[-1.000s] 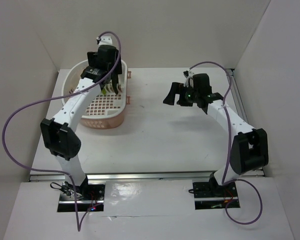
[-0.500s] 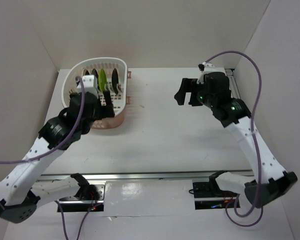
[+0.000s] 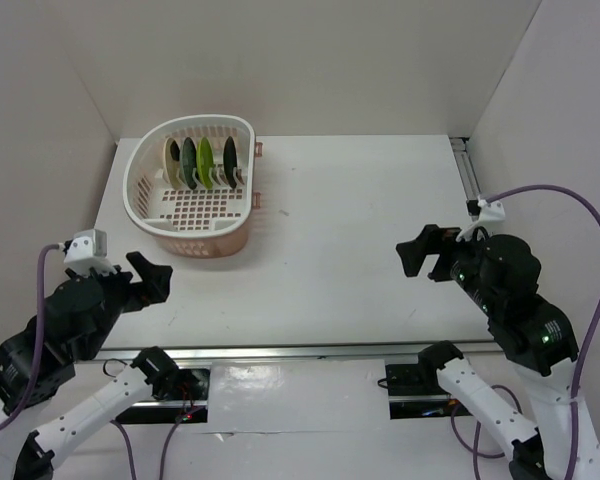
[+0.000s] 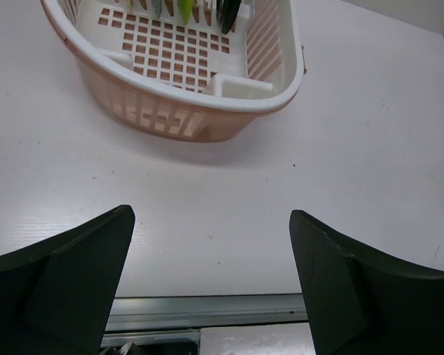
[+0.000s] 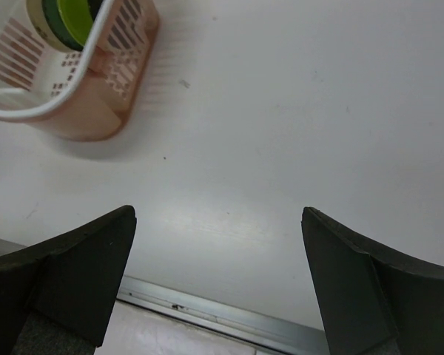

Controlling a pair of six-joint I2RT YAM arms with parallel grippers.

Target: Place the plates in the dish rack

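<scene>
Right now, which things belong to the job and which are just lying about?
Job: rack; cream plate; teal plate; green plate; black plate, all standing in the rack.
Just there: table; purple cables.

we find the flat white tabletop (image 3: pixel 350 220) open from the pale pink-white lattice plastic dish rack (image 3: pixel 205 243) at the far left across to the right side, with room for either arm to sweep. the rack's rounded rim and the four small round plates (image 3: pixel 206 160) standing on edge between the prongs at its far end bar a low pass there. the near half of its holed floor lies bare, open from above. tall white enclosure walls (image 3: pixel 60 120) close the left, back and right.
</scene>
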